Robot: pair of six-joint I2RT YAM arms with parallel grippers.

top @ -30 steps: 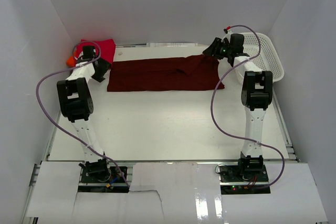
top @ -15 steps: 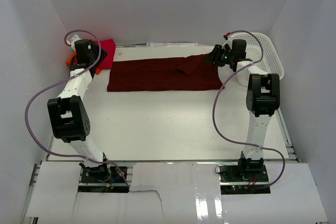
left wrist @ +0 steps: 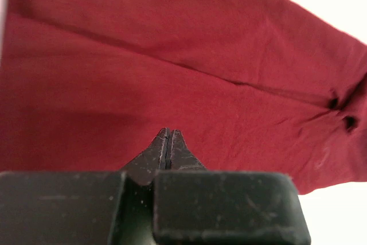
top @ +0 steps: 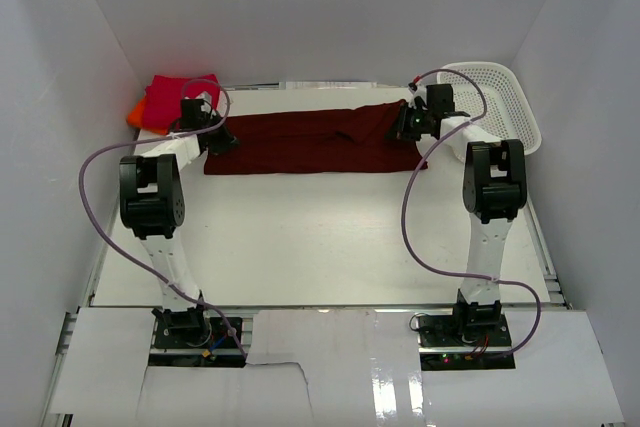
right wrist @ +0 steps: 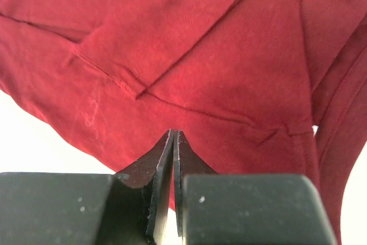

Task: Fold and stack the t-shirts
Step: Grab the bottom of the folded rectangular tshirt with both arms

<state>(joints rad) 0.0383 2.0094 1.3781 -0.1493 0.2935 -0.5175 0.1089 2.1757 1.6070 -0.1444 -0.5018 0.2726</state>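
A large dark maroon t-shirt (top: 310, 142) lies as a long band across the back of the table. My left gripper (top: 222, 143) sits at its left end, jaws closed with the tips (left wrist: 168, 132) just above the maroon cloth (left wrist: 172, 55). My right gripper (top: 403, 129) sits at the right end, jaws closed and tips (right wrist: 174, 132) hovering over the cloth (right wrist: 200, 55) just inside its near edge. A crimson-red t-shirt (top: 180, 87) lies in the back left corner on top of an orange one (top: 138, 112).
A white mesh basket (top: 505, 107) stands at the back right, just beyond the right arm. White walls close in the table on three sides. Purple cables loop off both arms.
The left gripper swung from the crimson shirt rightward over the maroon shirt's left end. The right gripper moved down and toward the front of the table, over its right end. Both went from open to shut.
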